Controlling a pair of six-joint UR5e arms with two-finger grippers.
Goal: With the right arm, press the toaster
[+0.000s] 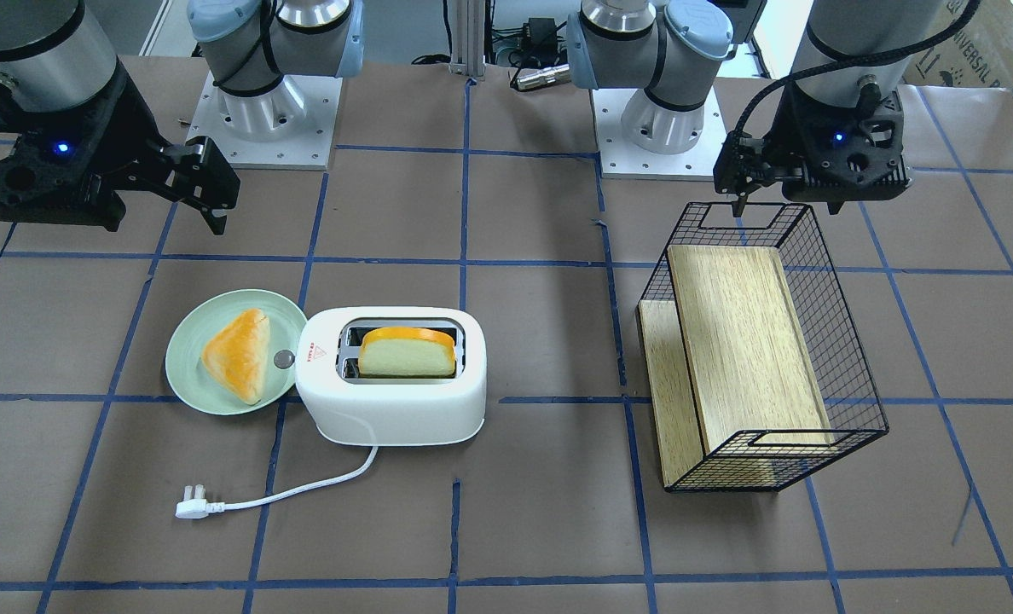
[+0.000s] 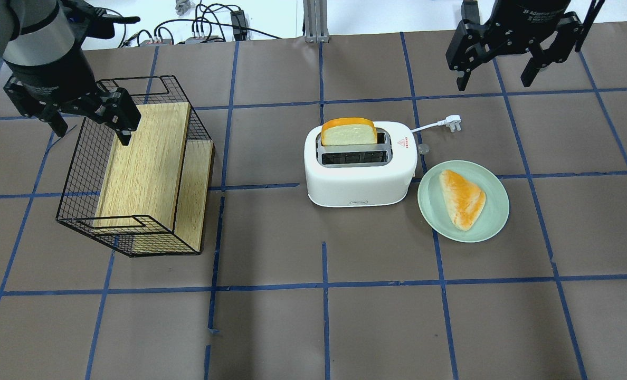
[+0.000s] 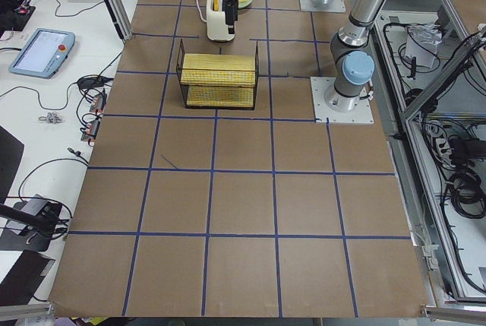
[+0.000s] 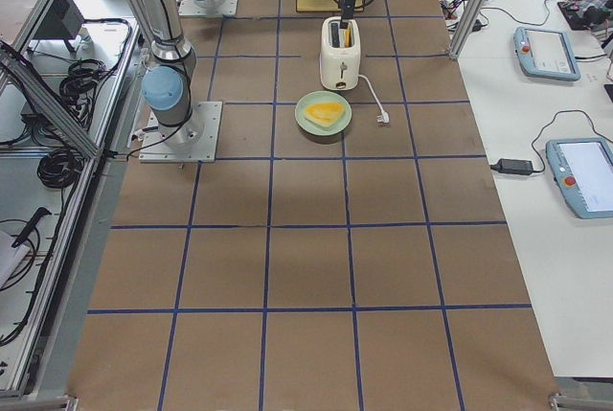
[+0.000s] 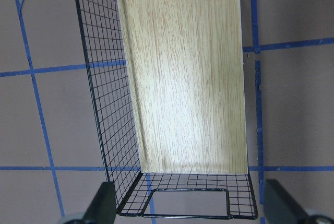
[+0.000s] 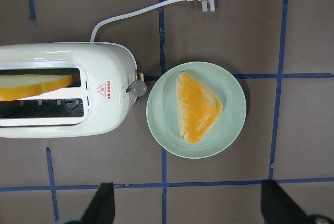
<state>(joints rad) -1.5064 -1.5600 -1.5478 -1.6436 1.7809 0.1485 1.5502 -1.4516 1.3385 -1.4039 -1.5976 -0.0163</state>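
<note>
Table: brown top with a grid of blue tape lines; carries every item below.
Right arm: silver-grey, pale blue joint caps; raised over the table on the plate's side of the toaster.
Left arm: same build, with a braided black cable looping to its wrist; raised over the basket.
Wire basket: black mesh, sitting tilted, well apart from the toaster on the robot's left.
Wooden board: pale oak grain, inside the basket; a lower step shows along the side toward the toaster.
Toaster: white, rounded, two slots; upright near the table's middle, between basket and plate, knob end toward the plate.
Right pincer: black, fingers spread wide, holding nothing; hovers clear of the table, nearer the robot than the plug, apart from the toaster.
Left pincer: black, fingers spread wide, holding nothing; hovers over the basket's near handle end.
Plate: pale green, round; just beside the toaster's knob end.
Bun: golden, triangular; lies on the plate.
Bread slice: pale crumb, orange crust; stands out of the slot farther from the robot.
Cord: white; curves from the toaster across the table, away from the robot.
Plug: white; lies flat at the cord's end.
Knob: round, grey; on the toaster's end, next to the plate's rim.
Triangle mark: small, red; on the toaster's top beside the slots.
</note>
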